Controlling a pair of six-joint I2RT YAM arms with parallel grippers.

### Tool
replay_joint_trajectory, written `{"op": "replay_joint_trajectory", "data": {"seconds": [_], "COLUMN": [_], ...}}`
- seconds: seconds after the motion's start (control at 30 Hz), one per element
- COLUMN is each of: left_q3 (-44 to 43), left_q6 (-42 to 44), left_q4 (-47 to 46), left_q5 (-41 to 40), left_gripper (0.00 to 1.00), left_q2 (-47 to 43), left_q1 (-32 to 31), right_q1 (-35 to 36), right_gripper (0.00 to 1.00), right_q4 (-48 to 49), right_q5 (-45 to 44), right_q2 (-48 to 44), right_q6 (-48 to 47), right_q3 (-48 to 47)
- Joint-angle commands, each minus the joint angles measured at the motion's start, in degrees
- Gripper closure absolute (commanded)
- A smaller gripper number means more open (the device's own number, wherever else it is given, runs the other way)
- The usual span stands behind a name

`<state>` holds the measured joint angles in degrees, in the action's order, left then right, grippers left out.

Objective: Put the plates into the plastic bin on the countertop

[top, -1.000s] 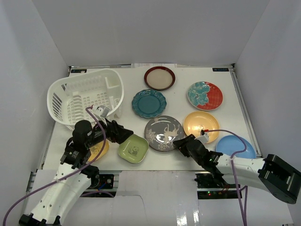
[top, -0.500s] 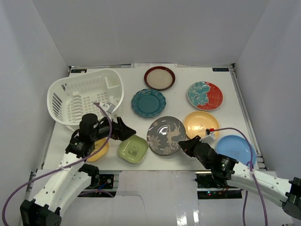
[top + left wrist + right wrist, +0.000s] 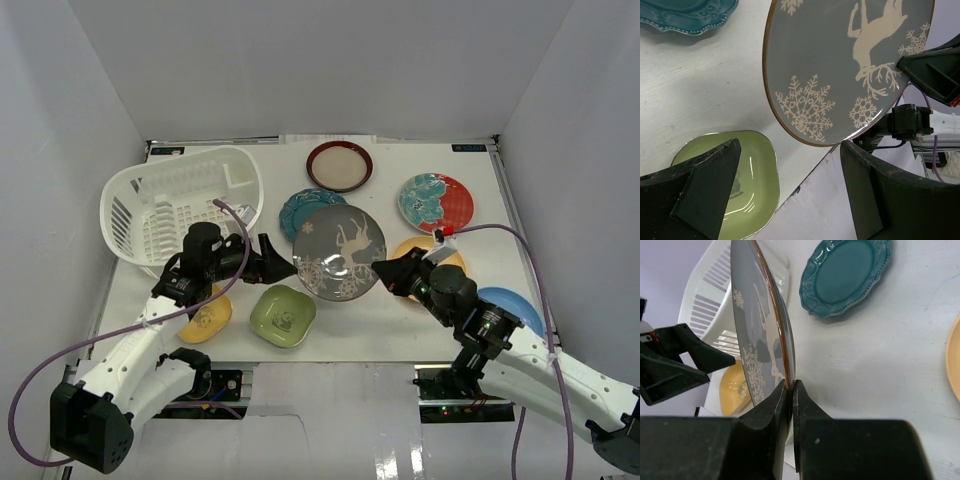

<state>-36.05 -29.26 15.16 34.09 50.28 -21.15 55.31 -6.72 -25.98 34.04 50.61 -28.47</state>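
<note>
My right gripper is shut on the rim of the grey patterned plate and holds it slightly tilted above the countertop. My left gripper is open and empty, right at the plate's left edge; the plate fills the upper right of its view just beyond the fingers. The white plastic bin stands at the back left. A green plate and a yellow plate lie near the left arm.
A scalloped teal plate lies partly hidden behind the lifted plate. A red-rimmed cream plate and a teal-and-red plate lie at the back. An orange-yellow plate and a light blue plate lie under the right arm.
My right gripper has lifted the grey plate off the countertop, tilted it slightly and carried it back. My left gripper has swung right to the plate's edge.
</note>
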Motion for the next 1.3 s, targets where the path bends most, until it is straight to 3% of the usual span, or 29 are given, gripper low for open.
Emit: {"op": "replay_joint_trajectory", "data": {"seconds": [0.0, 0.07, 0.2, 0.5, 0.77, 0.93, 1.03, 1.07, 1.2, 1.27], "left_q3": [-0.16, 0.02, -0.07, 1.43, -0.6, 0.98, 1.77, 1.69, 1.6, 1.51], "left_q6": [-1.33, -2.12, -3.79, -4.14, -0.19, -2.64, -4.67, -4.93, -5.99, -6.34], "left_q4": [-4.51, -7.59, -12.78, -16.57, -7.34, -11.62, -14.71, -14.72, -14.63, -14.72], "left_q5": [-0.51, -0.43, 0.81, -2.78, -12.28, -6.08, -3.42, -2.98, -3.24, -2.8], "left_gripper": [0.09, 0.09, 0.12, 0.26, 0.22, 0.23, 0.37, 0.57, 0.97, 1.0], "left_q2": [1.56, 2.45, 4.64, 7.73, 2.1, 4.38, 4.74, 4.65, 3.77, 3.51], "left_q1": [-0.39, -0.39, -0.47, -0.74, -0.83, -0.83, -0.91, -0.91, -0.91, -1.0], "right_q1": [-6.6, -13.19, -17.6, -18.31, -18.57, -18.57, -18.57, -18.57, -18.57, -18.48], "right_gripper": [0.92, 0.92, 0.92, 0.92, 0.92, 0.92, 0.92, 0.92, 0.92, 0.92], "right_q4": [15.67, 22.25, 29.9, 34.67, 35.02, 37.39, 38.18, 38.36, 38.36, 38.36], "right_q5": [15.0, 27.13, 36.68, 39.78, 39.33, 41.09, 42.23, 42.5, 42.06, 42.06], "right_q2": [1.02, 2.95, 6.38, 8.23, 6.74, 8.05, 9.28, 9.46, 10.16, 10.69], "right_q6": [1.58, 6.4, 10.9, 12.58, 12.41, 13.37, 13.73, 13.73, 13.55, 13.46], "right_q3": [-2.74, -0.11, 2.45, 3.07, 3.33, 3.86, 4.03, 4.3, 5.09, 5.53]}}
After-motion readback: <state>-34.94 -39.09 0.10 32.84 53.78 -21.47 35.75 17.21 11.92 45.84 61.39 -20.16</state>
